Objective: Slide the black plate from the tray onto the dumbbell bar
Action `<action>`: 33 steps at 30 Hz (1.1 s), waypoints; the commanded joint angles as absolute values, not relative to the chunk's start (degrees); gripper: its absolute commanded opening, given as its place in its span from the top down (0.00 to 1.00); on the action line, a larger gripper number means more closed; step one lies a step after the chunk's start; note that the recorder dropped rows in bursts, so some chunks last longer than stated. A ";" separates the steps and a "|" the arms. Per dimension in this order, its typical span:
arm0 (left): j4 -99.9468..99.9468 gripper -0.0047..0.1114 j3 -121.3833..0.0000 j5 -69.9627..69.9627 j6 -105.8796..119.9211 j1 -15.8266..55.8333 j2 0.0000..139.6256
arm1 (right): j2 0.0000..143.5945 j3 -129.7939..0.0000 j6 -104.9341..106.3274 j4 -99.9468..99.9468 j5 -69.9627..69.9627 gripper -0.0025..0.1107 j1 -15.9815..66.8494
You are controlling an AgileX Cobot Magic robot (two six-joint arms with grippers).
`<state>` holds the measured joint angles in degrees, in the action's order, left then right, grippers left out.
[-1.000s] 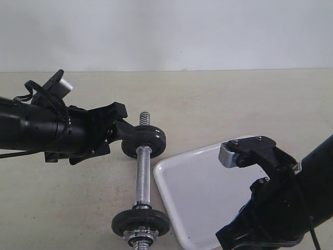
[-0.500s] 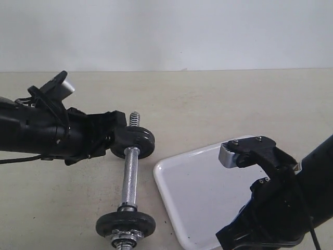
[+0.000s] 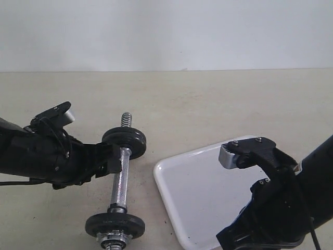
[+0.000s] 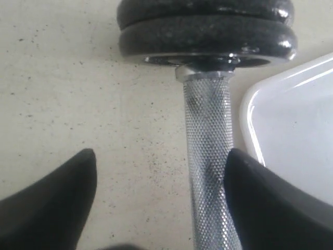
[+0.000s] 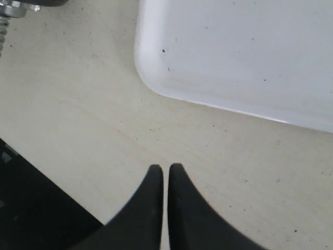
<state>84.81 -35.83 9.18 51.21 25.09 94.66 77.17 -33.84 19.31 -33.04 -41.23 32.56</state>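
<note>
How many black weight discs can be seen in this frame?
3. Two stacked discs sit at the far end of the dumbbell bar; a third disc sits at its near end. The tray shows none, but part of it is hidden.

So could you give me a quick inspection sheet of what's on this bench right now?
Surface: beige table, faintly speckled.
Job's things: dumbbell bar lies beside the tray, with black discs at both ends; nothing seen on the tray's visible part.
Clutter: nothing seen.
Grippers: left gripper open around the bar; right gripper shut, empty, over the table by the tray.
Cables: black cable looped on the left arm.
Surroundings: plain white wall.
</note>
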 commanded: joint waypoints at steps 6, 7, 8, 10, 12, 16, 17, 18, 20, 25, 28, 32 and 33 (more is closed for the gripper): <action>84.60 0.42 -35.66 7.49 51.25 25.29 94.69 | 77.18 -33.67 19.68 -32.77 -41.40 0.98 32.57; 84.60 0.42 -35.66 7.49 51.25 25.29 94.69 | 77.18 -33.67 19.68 -32.77 -41.40 0.98 32.57; 84.60 0.42 -35.66 7.49 51.25 25.29 94.69 | 77.18 -33.67 19.68 -32.77 -41.40 0.98 32.57; 84.60 0.42 -35.66 7.48 50.99 25.29 94.69 | 77.18 -33.67 19.68 -32.77 -41.40 0.98 32.57; 84.60 0.42 -35.92 7.86 50.82 25.29 94.58 | 77.18 -33.67 19.69 -32.77 -41.30 0.98 32.57; 84.74 0.42 -37.12 9.74 50.82 25.29 93.76 | 77.18 -33.67 19.69 -32.77 -41.17 0.98 32.57; 84.85 0.42 -37.61 10.10 50.82 25.29 92.82 | 77.18 -33.67 19.69 -32.77 -41.17 0.98 32.57; 84.84 0.42 -37.76 10.10 50.82 25.29 92.25 | 77.18 -33.67 19.69 -32.77 -41.17 0.98 32.57; 84.99 0.42 -38.09 10.10 50.82 25.29 90.34 | 77.18 -33.67 19.69 -32.77 -41.17 0.98 32.57; 85.00 0.42 -38.09 11.45 50.70 25.29 85.39 | 77.18 -33.67 19.69 -32.77 -41.07 0.98 32.57; 85.00 0.42 -38.09 12.31 50.34 25.29 80.43 | 77.18 -33.67 19.69 -32.77 -41.07 0.98 32.57; 84.17 0.42 -38.09 10.68 50.84 25.29 72.04 | 77.18 -33.67 19.69 -32.77 -41.07 0.98 32.57; 82.76 0.42 -38.09 10.26 51.01 25.29 70.62 | 77.18 -33.67 19.69 -32.77 -41.17 0.98 32.57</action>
<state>84.78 -37.81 11.21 50.63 25.09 73.69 77.17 -33.84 19.31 -33.04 -41.23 32.56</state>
